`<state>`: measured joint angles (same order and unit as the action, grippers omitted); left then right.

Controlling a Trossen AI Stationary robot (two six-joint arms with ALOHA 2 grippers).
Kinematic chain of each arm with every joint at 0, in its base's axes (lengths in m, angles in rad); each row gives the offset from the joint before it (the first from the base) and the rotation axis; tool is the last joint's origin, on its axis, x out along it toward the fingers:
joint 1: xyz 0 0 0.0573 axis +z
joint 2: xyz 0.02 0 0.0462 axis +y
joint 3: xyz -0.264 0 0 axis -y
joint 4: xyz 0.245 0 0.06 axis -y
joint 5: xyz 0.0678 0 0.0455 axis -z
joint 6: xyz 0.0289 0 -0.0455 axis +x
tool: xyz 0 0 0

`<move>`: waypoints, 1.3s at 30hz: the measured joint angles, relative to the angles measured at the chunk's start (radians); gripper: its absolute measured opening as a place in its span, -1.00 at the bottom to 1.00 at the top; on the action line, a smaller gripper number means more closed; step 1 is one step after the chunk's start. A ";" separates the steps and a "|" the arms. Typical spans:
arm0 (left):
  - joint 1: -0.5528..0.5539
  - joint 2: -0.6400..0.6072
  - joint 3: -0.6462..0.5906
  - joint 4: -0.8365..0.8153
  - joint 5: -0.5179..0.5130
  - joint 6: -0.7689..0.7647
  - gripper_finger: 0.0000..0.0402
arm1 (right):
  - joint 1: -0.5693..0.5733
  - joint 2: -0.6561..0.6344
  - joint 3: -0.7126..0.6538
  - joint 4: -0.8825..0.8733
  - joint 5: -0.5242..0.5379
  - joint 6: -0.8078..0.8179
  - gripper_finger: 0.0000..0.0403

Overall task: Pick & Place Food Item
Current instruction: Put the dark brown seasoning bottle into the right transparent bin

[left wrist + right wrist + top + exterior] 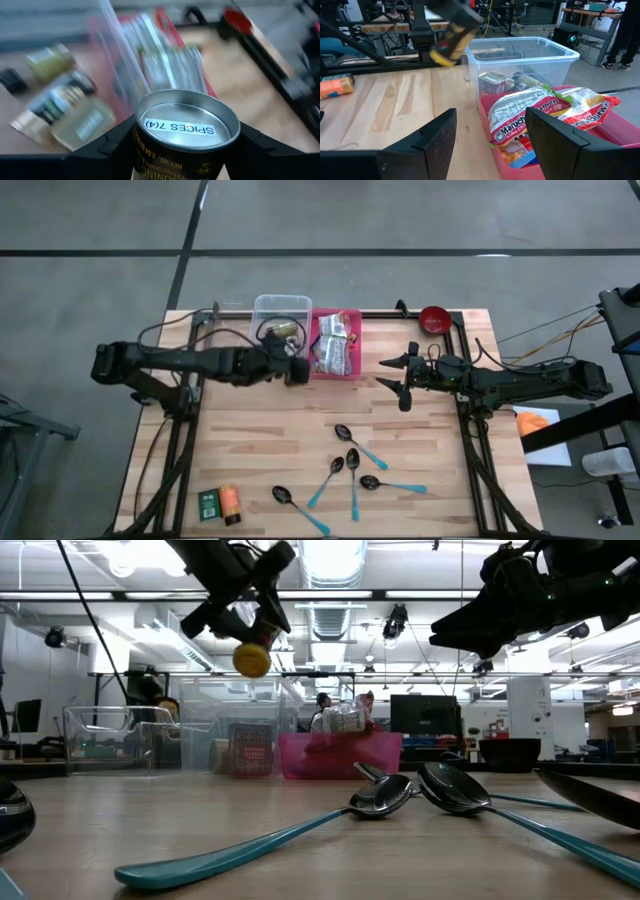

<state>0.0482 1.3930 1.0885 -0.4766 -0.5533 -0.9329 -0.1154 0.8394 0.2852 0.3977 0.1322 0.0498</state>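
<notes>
Five teal-handled spoons (350, 470) are spread over the near part of the wooden table (250, 440), and a small green packet (208, 504) with an orange jar (231, 503) beside it is seen near the table's front left corner. Farther back, the left gripper (297, 370) is held in the air just beside the front edge of the clear plastic bin (281, 308), its fingers clamped on a dark spice can (182, 142) with a yellow base and a silver top labelled "SPICES"; the can is carried clear of the table. The right gripper (400, 376) is parked above the table's right side, its fingers spread apart with nothing between them. At the back edge, the clear plastic bin is set touching the pink bin (337, 345): bottles and jars are seen in the clear one, ramen packets (545, 117) in the pink one. A red bowl (434, 318) is placed near the back right corner.
</notes>
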 joint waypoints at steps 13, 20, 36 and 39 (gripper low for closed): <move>0.273 0.000 0.054 0.043 0.027 0.179 0.17 | 0.000 0.000 0.000 0.000 0.000 0.000 0.17; 0.392 0.018 0.048 -0.006 0.172 0.170 0.17 | 0.000 0.000 0.000 0.000 0.000 0.002 0.17; 0.593 0.206 0.092 -0.075 0.477 0.086 0.17 | 0.000 0.000 0.000 0.000 0.000 0.000 0.17; 0.648 0.238 0.121 -0.123 0.559 0.068 0.17 | 0.000 0.000 0.000 0.000 0.000 0.002 0.17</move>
<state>0.6958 1.6313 1.2091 -0.6000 0.0058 -0.8651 -0.1154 0.8395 0.2852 0.3980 0.1322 0.0513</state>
